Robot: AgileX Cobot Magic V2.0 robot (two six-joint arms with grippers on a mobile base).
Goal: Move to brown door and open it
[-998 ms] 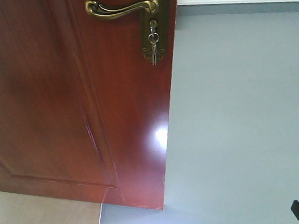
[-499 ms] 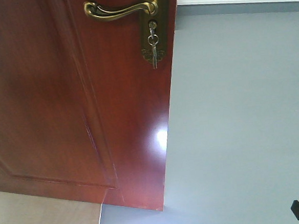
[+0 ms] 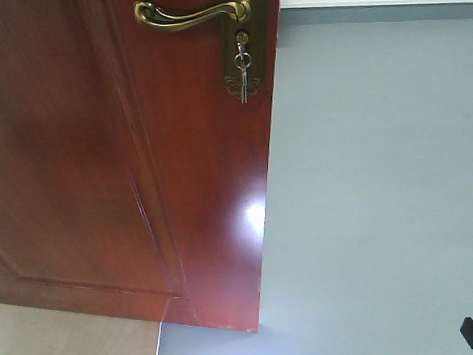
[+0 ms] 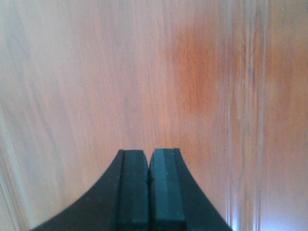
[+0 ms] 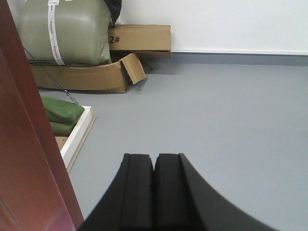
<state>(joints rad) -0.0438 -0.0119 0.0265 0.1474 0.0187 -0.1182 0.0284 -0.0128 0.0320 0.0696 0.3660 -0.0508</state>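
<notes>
A tall, glossy reddish-brown door [image 3: 97, 155] fills the left half of the front view, its free edge running down the middle and a grey floor [image 3: 384, 200] visible past it, so the door appears to stand ajar. A raised panel moulding [image 3: 144, 192] runs down its face, with a bright glare spot low near the edge. In the right wrist view, beyond the door's edge, sit a large green sack [image 5: 67, 31], flattened cardboard boxes [image 5: 120, 53] and a white-edged frame [image 5: 79, 132] holding smaller green bags [image 5: 60, 113]. Near the top of the door, a curved brass lever handle [image 3: 193, 14] sits above a brass keyhole plate [image 3: 240, 59] from which small keys [image 3: 241, 75] hang. The left gripper [image 4: 150, 187] has its 2 dark pads pressed together, holding nothing, facing the wood grain at very close range. The right gripper [image 5: 154, 192] is likewise closed and empty, aimed through the gap at the floor. Likely risks: the left pads could slide or scrape across the polished surface if pushed at an angle; the base could strike the door's lower corner; the door might swing wide toward the boxes and frame; an arm passing high could snag the dangling keys.
</notes>
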